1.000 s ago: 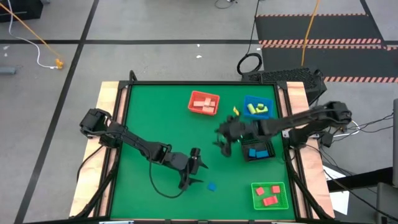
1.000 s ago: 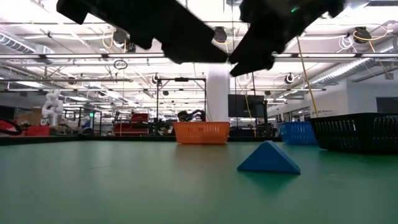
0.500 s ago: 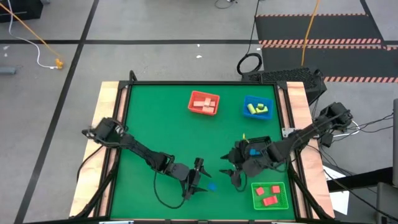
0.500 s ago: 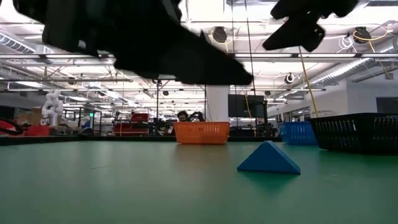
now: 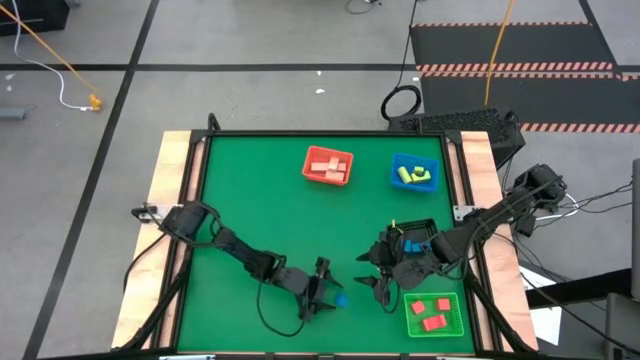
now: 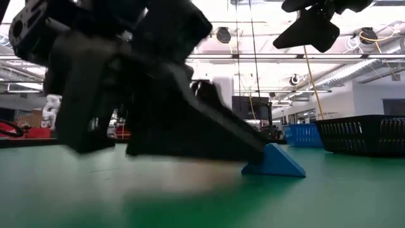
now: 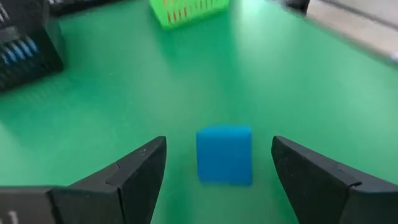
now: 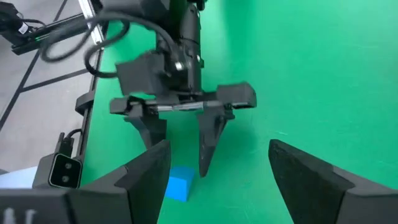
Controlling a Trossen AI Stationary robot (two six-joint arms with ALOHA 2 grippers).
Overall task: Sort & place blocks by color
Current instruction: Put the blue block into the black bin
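I see my left gripper (image 7: 217, 177) low on the green counter (image 5: 250, 200), jaws spread either side of the blue block (image 7: 224, 154), while my right gripper (image 5: 380, 287) hovers just beside it, jaws also spread.

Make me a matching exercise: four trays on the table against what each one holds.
Trays:
1. red tray
2. blue tray
3. black tray
4. green tray

Contents:
A. red blocks
B. blue blocks
C. pale wood blocks
D. yellow-green blocks

Pairs: 1-C, 2-D, 3-B, 4-A
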